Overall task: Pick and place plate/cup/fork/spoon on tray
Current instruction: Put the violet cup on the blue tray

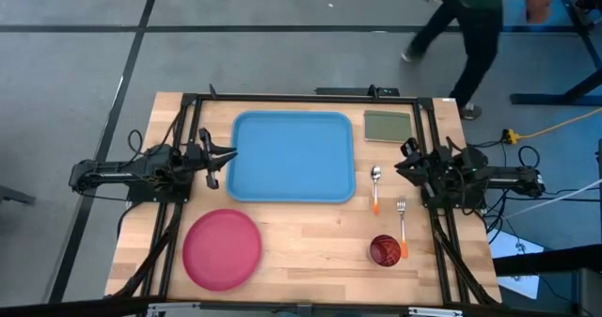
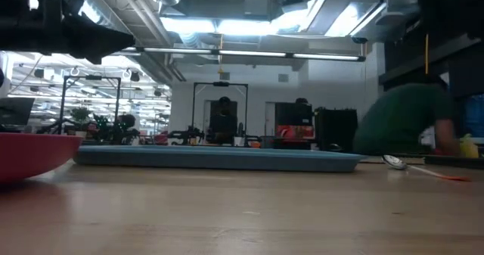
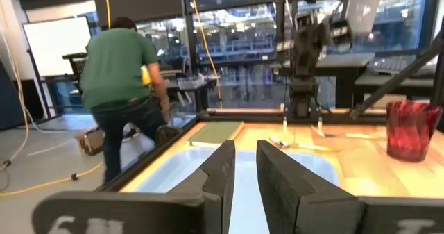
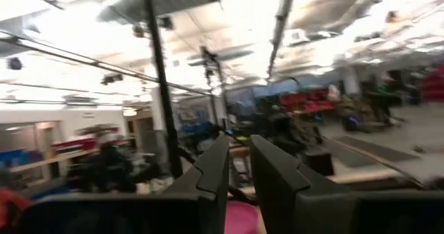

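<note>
Left gripper (image 1: 222, 157) waits at the tray's (image 1: 293, 156) left rim, fingers narrowly parted on nothing. Right gripper (image 1: 406, 159) is moving, just right of the spoon (image 1: 375, 183), a slim gap between its fingers, also empty. Tray holds nothing. Plate (image 1: 222, 248) sits near the front left edge. Fork (image 1: 402, 225) touches the cup (image 1: 384, 250) front right. Bare wood separates plate and cup.

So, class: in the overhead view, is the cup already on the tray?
No, the cup stands on the bare table by the fork, apart from the tray.
</note>
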Controlling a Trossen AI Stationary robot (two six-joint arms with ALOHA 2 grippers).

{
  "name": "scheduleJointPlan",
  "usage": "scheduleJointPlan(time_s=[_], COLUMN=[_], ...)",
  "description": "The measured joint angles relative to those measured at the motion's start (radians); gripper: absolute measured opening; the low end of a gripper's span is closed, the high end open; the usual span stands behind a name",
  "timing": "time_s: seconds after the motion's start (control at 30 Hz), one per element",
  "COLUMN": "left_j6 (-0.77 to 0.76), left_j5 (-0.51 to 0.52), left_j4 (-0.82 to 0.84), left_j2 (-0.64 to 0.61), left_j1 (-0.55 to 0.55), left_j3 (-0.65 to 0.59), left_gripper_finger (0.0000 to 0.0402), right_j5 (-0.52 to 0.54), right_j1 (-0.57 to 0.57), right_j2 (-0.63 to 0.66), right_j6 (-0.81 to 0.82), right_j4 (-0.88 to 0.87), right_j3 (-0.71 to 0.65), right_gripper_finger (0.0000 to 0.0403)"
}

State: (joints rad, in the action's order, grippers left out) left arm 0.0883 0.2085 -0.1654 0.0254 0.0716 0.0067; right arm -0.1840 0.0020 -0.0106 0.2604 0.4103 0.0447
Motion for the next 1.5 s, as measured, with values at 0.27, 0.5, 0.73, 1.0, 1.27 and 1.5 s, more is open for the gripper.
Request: scheduleJointPlan(time_s=[0.27,0.5,0.73,1.0,1.27,1.5], left_j6=[-0.001,-0.008,-0.033,-0.034,-0.026,-0.026], left_j5=[0.0,0.014,0.015,0.019,0.019,0.019], left_j4=[0.018,0.017,0.017,0.018,0.018,0.019], left_j2=[0.0,0.0,0.0,0.0,0.0,0.0], left_j1=[0.0,0.0,0.0,0.0,0.0,0.0], left_j3=[0.0,0.0,0.0,0.0,0.0,0.0], left_gripper_finger=[0.0055,0.0055,0.0055,0.0055,0.0055,0.0055], right_j5=[-0.232,-0.55,-0.427,-0.173,-0.079,-0.079], right_j1=[0.037,0.137,0.25,0.324,0.33,0.356], right_j2=[-0.138,-0.417,-0.69,-0.966,-1.103,-1.183], right_j6=[-0.003,-0.005,-0.001,0.135,0.23,0.254], right_j4=[-0.039,-0.18,-0.734,-1.405,-1.491,-1.608], right_j3=[0.198,0.478,0.819,1.175,1.244,1.244], right_gripper_finger=[0.0065,0.0065,0.0065,0.0065,0.0065,0.0065])
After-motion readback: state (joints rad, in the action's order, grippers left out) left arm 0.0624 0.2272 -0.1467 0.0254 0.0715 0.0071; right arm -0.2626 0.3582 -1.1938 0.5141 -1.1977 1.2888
